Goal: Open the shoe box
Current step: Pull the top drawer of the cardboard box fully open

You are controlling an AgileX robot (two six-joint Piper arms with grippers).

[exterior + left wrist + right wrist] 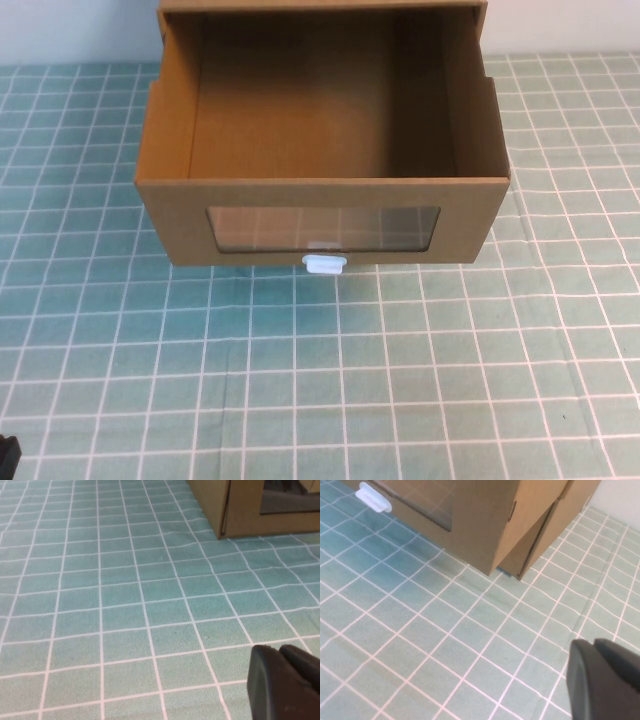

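The brown cardboard shoe box (320, 215) stands at the far middle of the table. Its drawer is pulled out toward me and is empty inside. The drawer front carries a clear window (322, 228) and a small white pull tab (324, 264). In the right wrist view the drawer (470, 515), its white tab (372, 497) and the outer sleeve (560, 525) behind it are visible. My left gripper (279, 651) hovers low over the mat, well short of the box corner (250, 510), fingers pressed together, holding nothing. My right gripper (594, 643) is shut and empty too, off the box's right corner.
A teal cloth with a white grid (400, 380) covers the table, slightly rippled near the box. A dark bit of the left arm (7, 455) shows at the near left corner. A pale wall (70, 30) runs behind the box.
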